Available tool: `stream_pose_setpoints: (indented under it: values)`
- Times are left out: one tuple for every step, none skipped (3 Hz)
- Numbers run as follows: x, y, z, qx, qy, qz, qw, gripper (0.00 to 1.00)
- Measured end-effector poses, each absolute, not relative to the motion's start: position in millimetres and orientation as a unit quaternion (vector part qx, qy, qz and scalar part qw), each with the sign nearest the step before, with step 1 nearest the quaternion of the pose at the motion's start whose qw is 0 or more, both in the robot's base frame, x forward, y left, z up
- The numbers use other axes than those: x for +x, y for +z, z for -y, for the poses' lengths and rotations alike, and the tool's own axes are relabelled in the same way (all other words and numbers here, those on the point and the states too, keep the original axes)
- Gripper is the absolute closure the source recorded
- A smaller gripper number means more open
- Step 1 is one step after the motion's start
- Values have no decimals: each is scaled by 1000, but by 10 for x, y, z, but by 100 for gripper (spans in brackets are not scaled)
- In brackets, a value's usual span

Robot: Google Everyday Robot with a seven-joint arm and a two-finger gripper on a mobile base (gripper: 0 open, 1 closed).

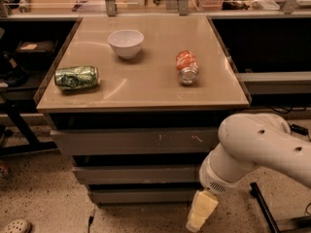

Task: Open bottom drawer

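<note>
The bottom drawer (141, 195) is the lowest and narrowest grey front of the three under the tan tabletop, and it looks closed. Above it sit the mid-width drawer front (138, 174) and the widest front (136, 141) with white scratch marks. My gripper (199, 213) hangs from the white arm (257, 149) at the lower right, pointing down toward the floor. It sits just right of the bottom drawer's right end, at about its height.
On the tabletop (146, 89) stand a white bowl (126, 42), a crushed green can (77, 77) lying on its side and an orange-red can (187, 67) lying on its side. Dark shelving flanks both sides. A black stand leg (265, 210) is on the speckled floor at the right.
</note>
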State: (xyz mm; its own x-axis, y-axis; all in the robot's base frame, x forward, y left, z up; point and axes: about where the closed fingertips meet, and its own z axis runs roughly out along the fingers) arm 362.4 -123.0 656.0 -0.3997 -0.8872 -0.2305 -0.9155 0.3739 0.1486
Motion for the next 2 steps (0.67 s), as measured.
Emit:
stream_pose_setpoints:
  values:
    - [3553,6110,1053,-532,145,-831,66,0]
    - [3553,6110,1052,-532,145,-831,66,0]
